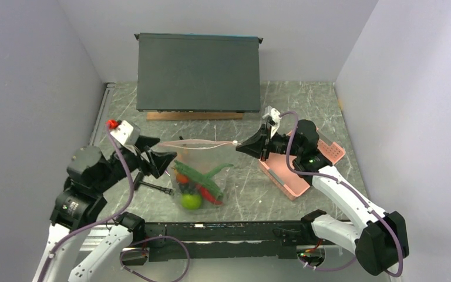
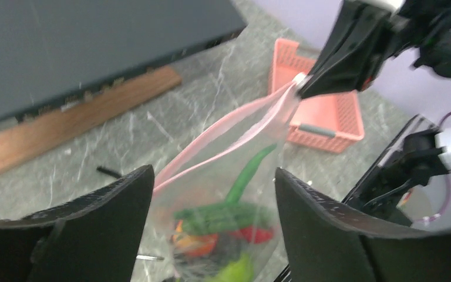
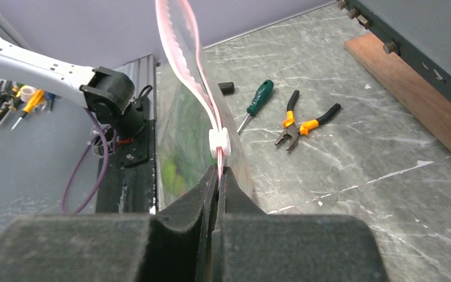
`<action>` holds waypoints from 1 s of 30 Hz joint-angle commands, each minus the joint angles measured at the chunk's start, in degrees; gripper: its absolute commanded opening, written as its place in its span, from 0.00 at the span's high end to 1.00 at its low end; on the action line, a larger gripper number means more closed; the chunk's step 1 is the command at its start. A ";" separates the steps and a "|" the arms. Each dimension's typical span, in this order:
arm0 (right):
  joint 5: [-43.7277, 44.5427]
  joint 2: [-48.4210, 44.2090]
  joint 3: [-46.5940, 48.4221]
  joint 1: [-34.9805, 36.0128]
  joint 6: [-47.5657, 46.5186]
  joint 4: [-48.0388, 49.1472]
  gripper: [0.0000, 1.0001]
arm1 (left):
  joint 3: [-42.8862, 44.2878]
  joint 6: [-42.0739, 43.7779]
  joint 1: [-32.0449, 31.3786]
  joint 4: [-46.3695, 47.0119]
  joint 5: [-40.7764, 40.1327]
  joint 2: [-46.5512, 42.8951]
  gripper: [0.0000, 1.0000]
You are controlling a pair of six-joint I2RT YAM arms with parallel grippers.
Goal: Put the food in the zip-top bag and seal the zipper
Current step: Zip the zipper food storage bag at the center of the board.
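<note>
At nine o'clock: left gripper (image 1: 163,154), fingers spread wide, gripping nothing, just beside the bag's end. At centre: zip-top bag (image 1: 202,170) hanging upright, food (image 1: 197,185) already inside. Across its top: zipper (image 1: 197,143), gaping, not yet sealed. At three o'clock: right gripper (image 1: 241,145), fingers pinched on the zipper's end by the white slider (image 3: 218,141).

Top external: mounted high behind the arm bases (image 1: 130,224), looks down and forward over the grey marbled bench (image 1: 305,100); widest, farthest view.

Left wrist: close, looks rightward past the left gripper (image 2: 212,173) at the clear flexible plastic zip-top bag (image 2: 211,158) and pink perforated plastic basket (image 2: 282,59).

Right wrist: close, looks leftward over the right gripper (image 3: 218,173) along the narrow pink zipper strip (image 3: 207,108).

All three share the bag.
</note>
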 commanded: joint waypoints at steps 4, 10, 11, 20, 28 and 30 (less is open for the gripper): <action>-3.82 1.59 7.73 -0.05 3.12 -4.25 1.00 | 16.86 6.09 -4.00 -0.88 9.20 15.25 0.16; -3.25 -0.13 8.51 -0.03 1.93 -5.91 1.00 | 29.17 18.16 -19.90 -5.39 1.81 31.93 0.18; -2.25 -1.29 7.23 -0.05 2.84 -3.66 1.00 | 30.62 19.34 -20.78 -5.44 2.07 34.32 0.18; -3.17 -2.45 6.95 1.04 1.44 -4.39 1.00 | 39.02 29.26 -21.80 -9.42 10.02 49.29 0.26; -1.71 -1.00 8.89 3.28 -1.00 -8.54 1.00 | 40.00 30.72 -22.67 -10.52 18.40 52.14 0.41; -1.51 -1.15 8.89 3.46 -1.19 -8.72 1.00 | 39.88 31.07 -22.75 -10.86 18.92 52.13 0.46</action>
